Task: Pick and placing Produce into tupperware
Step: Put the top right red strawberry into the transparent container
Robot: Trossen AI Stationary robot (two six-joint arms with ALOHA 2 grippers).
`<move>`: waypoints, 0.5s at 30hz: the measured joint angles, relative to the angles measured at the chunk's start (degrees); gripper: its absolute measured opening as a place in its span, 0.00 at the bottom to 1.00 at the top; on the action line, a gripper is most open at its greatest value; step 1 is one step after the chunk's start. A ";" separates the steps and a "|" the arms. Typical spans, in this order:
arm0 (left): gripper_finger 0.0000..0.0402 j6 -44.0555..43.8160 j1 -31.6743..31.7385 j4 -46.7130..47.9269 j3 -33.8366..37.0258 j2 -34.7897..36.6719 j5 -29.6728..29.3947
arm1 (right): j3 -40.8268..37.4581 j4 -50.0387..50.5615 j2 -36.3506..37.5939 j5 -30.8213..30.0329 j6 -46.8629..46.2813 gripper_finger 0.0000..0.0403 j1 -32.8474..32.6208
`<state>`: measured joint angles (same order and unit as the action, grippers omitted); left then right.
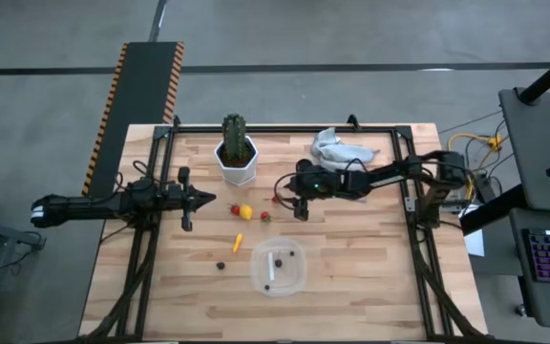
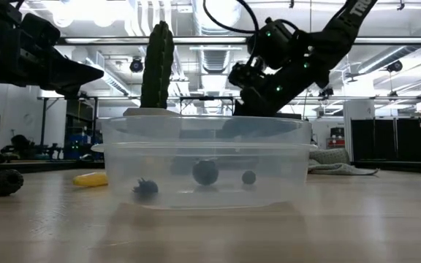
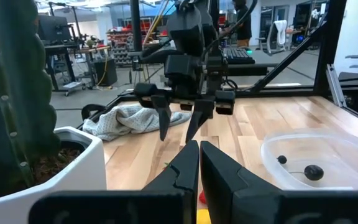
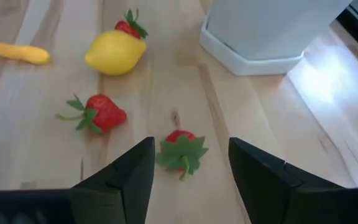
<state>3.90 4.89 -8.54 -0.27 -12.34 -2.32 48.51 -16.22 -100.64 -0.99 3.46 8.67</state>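
At the lower centre of the right wrist view, the right gripper [image 4: 188, 163] hangs with its jaws about half open and empty, straddling a strawberry [image 4: 181, 149] with its leafy cap toward the camera, evidently lined up for a grasp. Farther up left lie another strawberry [image 4: 103, 112], a lemon [image 4: 115, 53] and an orange sliver [image 4: 18, 53]. In the high view's lower centre, the tupperware [image 1: 279, 268] already holds dark berries. At left, the left gripper [image 1: 205, 199] waits pinched closed, holding nothing.

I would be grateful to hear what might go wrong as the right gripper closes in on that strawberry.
The right gripper, open, straddles a strawberry lying on its side; closing may pinch only the leaves and drop it. A second strawberry lies close and could be knocked. The white pot stands near, risking a bump on lifting.
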 joint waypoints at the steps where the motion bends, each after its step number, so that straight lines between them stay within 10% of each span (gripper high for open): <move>1: 0.00 -0.01 0.00 -0.02 0.00 -0.01 0.00 | 0.00 -0.27 -0.42 0.04 -0.02 0.49 0.00; 15: 0.00 -0.17 0.00 0.00 0.00 -0.24 -0.03 | 0.00 -1.84 -4.28 1.40 -0.94 0.49 0.00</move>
<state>3.73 4.89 -8.54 -0.27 -12.58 -2.35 48.51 -18.07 -104.93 0.40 2.52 8.67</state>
